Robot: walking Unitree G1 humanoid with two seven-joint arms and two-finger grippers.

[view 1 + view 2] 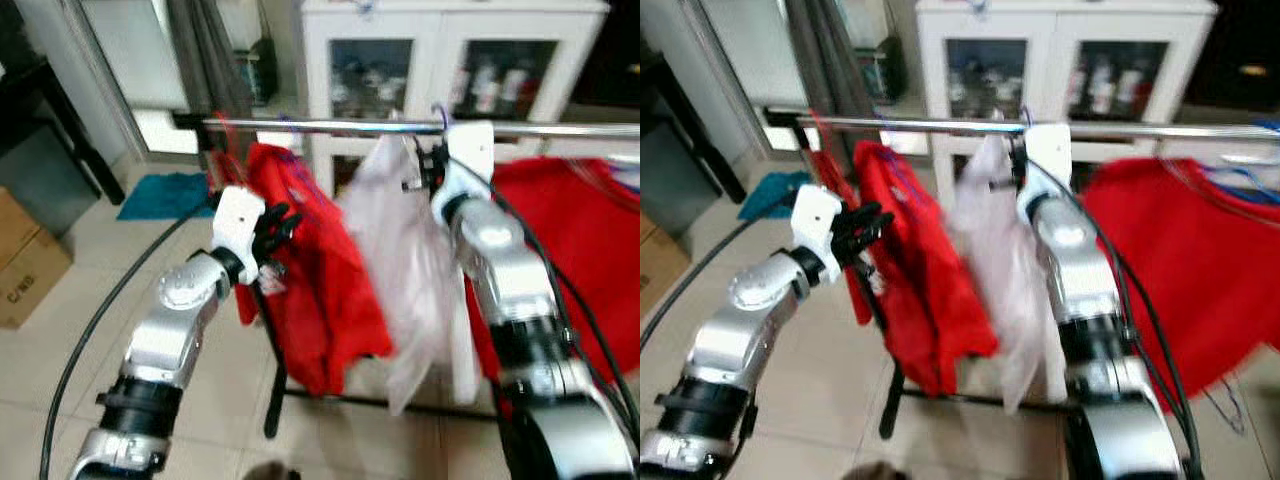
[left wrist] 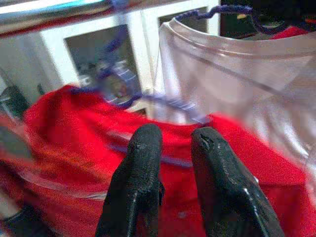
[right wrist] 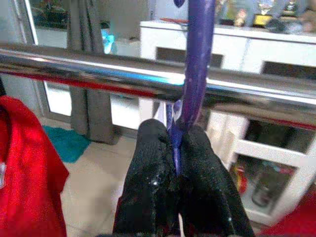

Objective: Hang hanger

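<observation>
A chrome rail (image 1: 330, 127) runs across the view at chest height. My right gripper (image 3: 174, 143) is shut on the purple hanger (image 3: 196, 59), whose hook rises in front of the rail (image 3: 98, 71). From that hanger hangs a translucent white garment (image 1: 400, 260). My left gripper (image 2: 173, 136) is lower and to the left, fingers a little apart with nothing between them, pointing at a red garment (image 1: 320, 270) on another purple hanger (image 2: 148, 98).
A second red garment (image 1: 570, 250) hangs to the right of my right arm. Behind the rail stands a white glass-door cabinet (image 1: 420, 60). A cardboard box (image 1: 25, 260) and a teal mat (image 1: 165, 195) lie on the tiled floor at the left.
</observation>
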